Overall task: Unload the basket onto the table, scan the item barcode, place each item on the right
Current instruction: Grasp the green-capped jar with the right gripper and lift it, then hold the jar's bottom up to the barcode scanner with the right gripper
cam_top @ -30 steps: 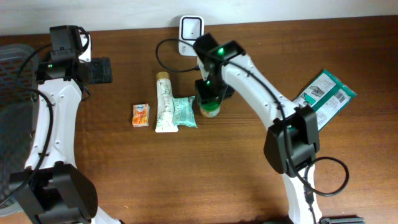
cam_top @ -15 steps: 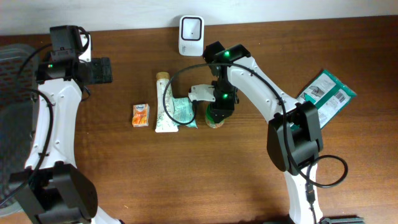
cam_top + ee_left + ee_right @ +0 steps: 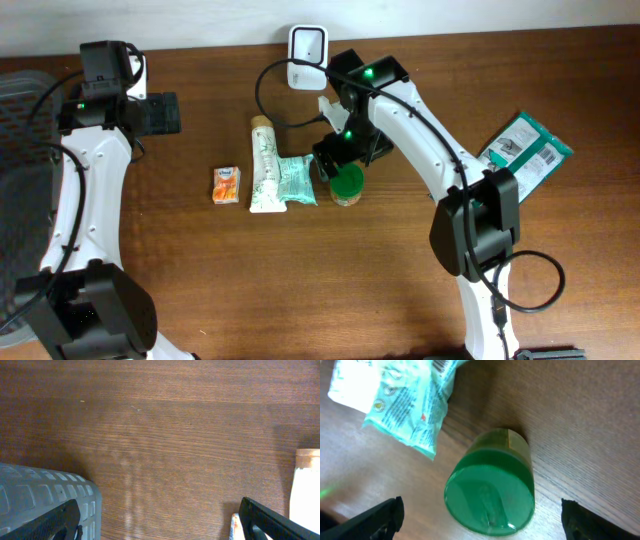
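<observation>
**Upright green-lidded round jar (image 3: pixel 347 186) beneath wide-open right gripper (image 3: pixel 480 519)**

Stands on the brown wooden table (image 3: pixel 300 290), long axis vertical, lid facing up, just beside the teal printed plastic pouch (image 3: pixel 296 181). Spread wide above the jar, fingers clear of it on either side, gripping nothing. Left gripper (image 3: pixel 160 522) equally wide and empty, well apart from the jar. Pouch print too small to read.
</observation>
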{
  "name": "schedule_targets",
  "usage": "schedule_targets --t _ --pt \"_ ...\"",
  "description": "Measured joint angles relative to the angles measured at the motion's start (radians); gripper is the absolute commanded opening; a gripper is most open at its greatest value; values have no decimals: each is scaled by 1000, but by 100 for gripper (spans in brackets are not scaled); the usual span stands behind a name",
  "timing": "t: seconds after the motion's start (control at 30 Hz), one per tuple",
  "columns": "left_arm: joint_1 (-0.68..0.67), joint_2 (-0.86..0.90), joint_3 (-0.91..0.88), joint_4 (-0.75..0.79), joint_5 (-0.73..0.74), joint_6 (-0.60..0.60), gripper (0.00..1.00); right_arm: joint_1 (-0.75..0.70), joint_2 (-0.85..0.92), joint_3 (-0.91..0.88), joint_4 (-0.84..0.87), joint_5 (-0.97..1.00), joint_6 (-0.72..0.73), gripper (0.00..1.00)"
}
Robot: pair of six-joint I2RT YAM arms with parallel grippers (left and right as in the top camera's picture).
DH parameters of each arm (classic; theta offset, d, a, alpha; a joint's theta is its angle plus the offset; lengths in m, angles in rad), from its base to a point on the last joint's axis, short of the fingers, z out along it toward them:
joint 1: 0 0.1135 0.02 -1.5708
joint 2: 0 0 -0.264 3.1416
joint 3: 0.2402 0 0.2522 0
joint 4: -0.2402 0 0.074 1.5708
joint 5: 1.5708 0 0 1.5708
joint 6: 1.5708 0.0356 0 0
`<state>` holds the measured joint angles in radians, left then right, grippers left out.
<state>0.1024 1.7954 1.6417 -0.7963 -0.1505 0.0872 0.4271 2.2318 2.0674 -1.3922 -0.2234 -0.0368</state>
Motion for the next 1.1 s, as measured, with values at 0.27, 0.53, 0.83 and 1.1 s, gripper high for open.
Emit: schedule_targets --t 0.27,0.53,0.83,1.1 --pt "0 0 0 0 0 0 99 1 0 -128 92 32 38 87" --pt "0 0 0 0 0 0 99 24 0 -196 156 89 39 63" --pt "0 0 0 -2 0 0 99 12 10 39 -49 -191 -141 59" --pt "0 0 0 1 0 0 99 -7 6 432 -301 -628 -464 60"
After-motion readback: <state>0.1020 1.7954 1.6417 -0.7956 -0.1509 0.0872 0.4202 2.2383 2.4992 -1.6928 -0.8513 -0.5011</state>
